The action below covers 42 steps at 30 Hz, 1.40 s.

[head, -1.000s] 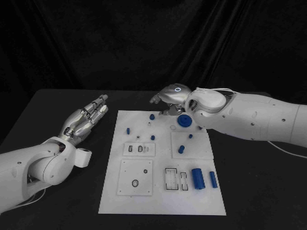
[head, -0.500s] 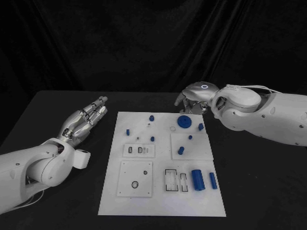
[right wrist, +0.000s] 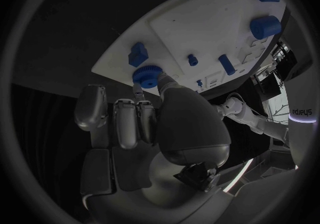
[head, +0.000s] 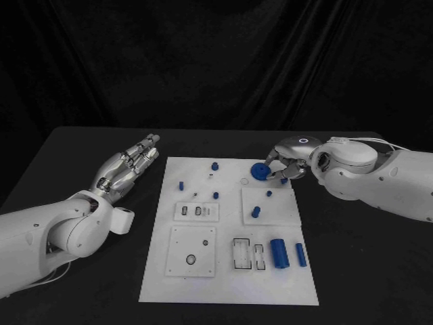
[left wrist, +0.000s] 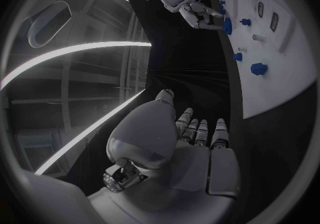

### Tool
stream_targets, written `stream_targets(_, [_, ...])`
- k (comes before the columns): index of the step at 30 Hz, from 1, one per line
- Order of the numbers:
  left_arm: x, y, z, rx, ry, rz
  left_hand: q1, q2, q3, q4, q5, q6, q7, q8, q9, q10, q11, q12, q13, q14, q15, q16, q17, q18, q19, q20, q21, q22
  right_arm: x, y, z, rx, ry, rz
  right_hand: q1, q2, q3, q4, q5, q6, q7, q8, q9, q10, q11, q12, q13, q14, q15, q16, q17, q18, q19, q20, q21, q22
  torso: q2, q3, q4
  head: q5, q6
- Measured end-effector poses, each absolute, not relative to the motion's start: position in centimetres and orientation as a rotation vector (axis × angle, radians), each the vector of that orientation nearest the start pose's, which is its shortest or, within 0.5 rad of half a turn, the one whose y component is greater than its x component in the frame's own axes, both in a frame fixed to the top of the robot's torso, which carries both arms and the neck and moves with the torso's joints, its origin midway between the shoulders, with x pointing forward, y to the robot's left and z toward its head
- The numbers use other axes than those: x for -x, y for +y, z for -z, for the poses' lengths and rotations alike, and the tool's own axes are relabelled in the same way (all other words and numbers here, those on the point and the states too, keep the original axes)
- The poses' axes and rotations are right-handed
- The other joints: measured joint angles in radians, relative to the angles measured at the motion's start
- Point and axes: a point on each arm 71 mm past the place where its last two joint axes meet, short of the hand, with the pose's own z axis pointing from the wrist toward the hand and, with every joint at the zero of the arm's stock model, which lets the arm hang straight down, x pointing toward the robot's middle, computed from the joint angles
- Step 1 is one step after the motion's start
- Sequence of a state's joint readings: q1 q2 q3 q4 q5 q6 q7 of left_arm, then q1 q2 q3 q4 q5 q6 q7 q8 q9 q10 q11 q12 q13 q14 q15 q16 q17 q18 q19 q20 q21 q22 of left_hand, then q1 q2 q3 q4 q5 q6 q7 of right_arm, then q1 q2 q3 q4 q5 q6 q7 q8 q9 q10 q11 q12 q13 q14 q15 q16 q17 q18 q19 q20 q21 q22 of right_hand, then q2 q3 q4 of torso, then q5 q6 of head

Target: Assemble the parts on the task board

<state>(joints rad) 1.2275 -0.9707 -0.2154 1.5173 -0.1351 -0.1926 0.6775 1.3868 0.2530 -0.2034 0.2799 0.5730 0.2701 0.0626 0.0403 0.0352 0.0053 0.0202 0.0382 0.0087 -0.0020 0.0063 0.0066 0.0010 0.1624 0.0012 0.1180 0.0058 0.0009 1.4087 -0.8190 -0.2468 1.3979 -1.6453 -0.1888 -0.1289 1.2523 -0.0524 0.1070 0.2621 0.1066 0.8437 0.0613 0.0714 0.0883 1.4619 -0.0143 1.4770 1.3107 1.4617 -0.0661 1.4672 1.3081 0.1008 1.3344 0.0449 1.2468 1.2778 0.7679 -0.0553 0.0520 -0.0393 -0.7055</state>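
board: white plate (head: 229, 271), mid table, long axis running 12–6 o'clock.
gear: blue toothed disc (head: 262, 171) at board's far-right corner, ~1 o'clock from board centre; also seen in R wrist view (right wrist: 147, 76).
R hand: (head: 287, 164) at the gear, fingers curled round it; thumb tip and a finger tip touch its rim, so it looks pinched, not released. Gear sits on board, not lifted.
R arm: white forearm comes in from 3 o'clock, angled toward 10 o'clock, wrist bent down over board's far-right edge.
peg nr gear: small blue block (head: 283, 179) just beside gear, at its 4 o'clock, close under the R hand.
other parts, far half: small blue pegs (head: 214, 166) at 12 o'clock of board; one (head: 180, 185) toward 10 o'clock; short cylinder (head: 256, 212) on raised square pad right of centre.
other parts, near half: two blue cylinders (head: 278, 254) lying at 4 o'clock, side by side w/ a thinner one (head: 300, 254), apart from each other.
L hand: (head: 127, 167) off board, at its 10 o'clock, over black table (head: 80, 149); fingers straight, close together, pointing to 1 o'clock; holds nothing, touches nothing.
L arm: enters from 8 o'clock, forearm low over the table, well apart from board edge.
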Motion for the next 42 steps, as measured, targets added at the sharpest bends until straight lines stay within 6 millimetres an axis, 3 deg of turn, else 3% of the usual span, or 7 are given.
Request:
stream_targets(3, [-46.22, 26.84, 20.53, 0.835, 1.373, 1.588, 0.003, 0.003, 0.0, 0.0, 0.0, 0.0, 0.0, 0.0, 0.0, 0.0, 0.0, 0.0, 0.0, -0.001, 0.001, 0.0, 0.0, 0.0, 0.0, 0.0, 0.0, 0.0, -51.84, -23.15, 17.19, 0.45, 1.718, -0.305, -0.003, 0.002, -0.004, 0.001, 0.0, -0.01, -0.001, -0.002, 0.001, 0.0, 0.0, 0.034, -0.001, 0.0, 0.0, 0.028, 0.0, 0.0, 0.008, -0.002, 0.02, 0.022, 0.0, 0.0, -0.0006, 0.0, -0.001])
stream_targets(5, [-46.24, 26.85, 20.54, 0.834, 1.374, 1.589, 0.003, 0.003, 0.0, 0.0, 0.0, 0.0, 0.0, 0.0, 0.0, 0.0, 0.0, 0.0, 0.0, -0.001, 0.001, 0.0, 0.0, 0.0, 0.0, 0.0, 0.0, 0.0, -51.9, -23.17, 17.37, 0.446, 1.722, -0.302, -0.003, 0.002, -0.009, 0.001, 0.0, -0.017, -0.002, -0.004, 0.001, 0.0, 0.0, 0.052, -0.001, 0.0, 0.0, 0.04, 0.0, -0.016, 0.011, -0.002, 0.028, 0.03, -0.001, 0.0, -0.0006, 0.0, -0.001])
stream_targets(11, [-46.27, 26.89, 20.55, 0.834, 1.375, 1.591, 0.003, 0.003, 0.0, 0.0, 0.0, 0.0, 0.0, 0.0, 0.0, 0.0, 0.007, 0.0, 0.0, 0.003, 0.005, 0.0, 0.0, 0.0, 0.0, 0.0, 0.0, 0.0, -52.05, -23.25, 17.52, 0.439, 1.722, -0.299, 0.003, 0.008, -0.016, -0.006, 0.002, -0.046, -0.006, -0.005, 0.0, 0.004, -0.004, 0.091, -0.001, 0.005, -0.005, 0.049, 0.0, -0.016, 0.02, -0.004, 0.042, 0.03, -0.001, 0.0002, -0.0006, 0.0, -0.001])
stream_targets(18, [-46.26, 26.9, 20.56, 0.834, 1.377, 1.595, 0.003, 0.003, 0.0, 0.0, 0.0, 0.0, 0.0, 0.0, 0.0, 0.0, 0.007, 0.0, 0.0, 0.003, 0.005, 0.0, 0.0, 0.0, 0.0, 0.0, 0.0, 0.0, -51.92, -23.38, 17.61, 0.428, 1.701, -0.308, 0.024, 0.013, -0.016, -0.02, 0.047, -0.046, -0.006, -0.004, 0.004, 0.004, -0.004, 0.091, -0.001, 0.005, -0.005, 0.039, 0.0, -0.015, 0.02, -0.004, 0.033, 0.03, 0.0, 0.0002, -0.0008, 0.0, 0.0])
stream_targets(26, [-46.25, 26.93, 20.56, 0.834, 1.379, 1.598, 0.003, 0.003, 0.0, 0.0, 0.0, 0.0, 0.0, 0.0, 0.0, 0.0, 0.007, 0.0, 0.0, 0.002, 0.005, 0.0, 0.001, 0.0, 0.0, 0.0, 0.0, 0.0, -51.7, -23.38, 17.25, 0.41, 1.65, -0.33, 0.024, 0.013, -0.02, -0.021, 0.043, 0.016, 0.001, 0.02, 0.03, 0.003, -0.004, 0.091, -0.001, 0.005, -0.005, 0.035, 0.0, -0.015, 0.02, -0.004, 0.033, 0.03, -0.001, -0.0001, -0.0008, 0.002, 0.0])
stream_targets(35, [-46.28, 27.01, 20.57, 0.835, 1.379, 1.598, 0.003, 0.003, 0.0, 0.0, 0.0, 0.0, 0.0, 0.0, 0.0, 0.0, 0.007, 0.0, 0.0, 0.002, 0.005, 0.0, 0.0, 0.0, 0.0, 0.0, 0.0, 0.0, -51.71, -23.11, 16.77, 0.391, 1.583, -0.354, -0.027, 0.027, -0.044, 0.019, 0.029, 0.015, 0.009, 0.02, 0.051, 0.003, -0.004, 0.091, -0.001, 0.005, -0.005, 0.03, 0.0, -0.015, 0.02, -0.004, 0.025, 0.03, -0.001, -0.0006, -0.0008, 0.003, 0.0])
stream_targets(42, [-46.32, 26.97, 20.58, 0.834, 1.38, 1.6, 0.007, -0.001, 0.003, -0.003, 0.0, 0.004, 0.004, 0.0, 0.0, 0.0, 0.007, 0.0, 0.0, 0.002, 0.005, 0.0, 0.0, 0.0, 0.0, 0.0, 0.0, 0.0, -51.99, -22.63, 16.74, 0.391, 1.569, -0.359, -0.019, 0.02, -0.035, 0.006, 0.103, -0.023, 0.015, -0.002, 0.062, 0.003, -0.003, 0.091, -0.001, 0.005, -0.005, 0.024, 0.0, -0.015, 0.024, 0.0, 0.016, 0.03, -0.001, -0.0006, -0.0007, 0.001, 0.001])
